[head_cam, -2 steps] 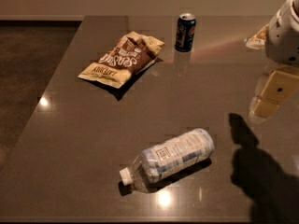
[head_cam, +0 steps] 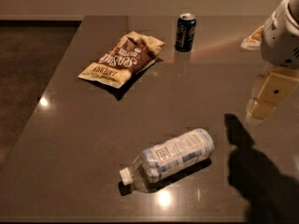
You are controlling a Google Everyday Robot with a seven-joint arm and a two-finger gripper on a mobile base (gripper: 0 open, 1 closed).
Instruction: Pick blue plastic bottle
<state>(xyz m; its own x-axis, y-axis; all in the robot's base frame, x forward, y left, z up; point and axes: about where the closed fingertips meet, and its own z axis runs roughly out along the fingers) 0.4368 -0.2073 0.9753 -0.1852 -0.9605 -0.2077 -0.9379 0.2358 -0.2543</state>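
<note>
The blue plastic bottle [head_cam: 173,158] lies on its side on the dark table [head_cam: 70,125] near the front edge. It is clear, with a white cap pointing front left and a pale blue-and-white label. My gripper [head_cam: 259,110] hangs above the table at the right edge of the view, to the right of the bottle and a little farther back, apart from it. Its shadow falls on the table to the right of the bottle.
A dark blue soda can [head_cam: 185,32] stands upright at the back of the table. A brown and cream chip bag [head_cam: 124,59] lies flat at the back left. The table's left edge drops to a dark floor [head_cam: 28,69].
</note>
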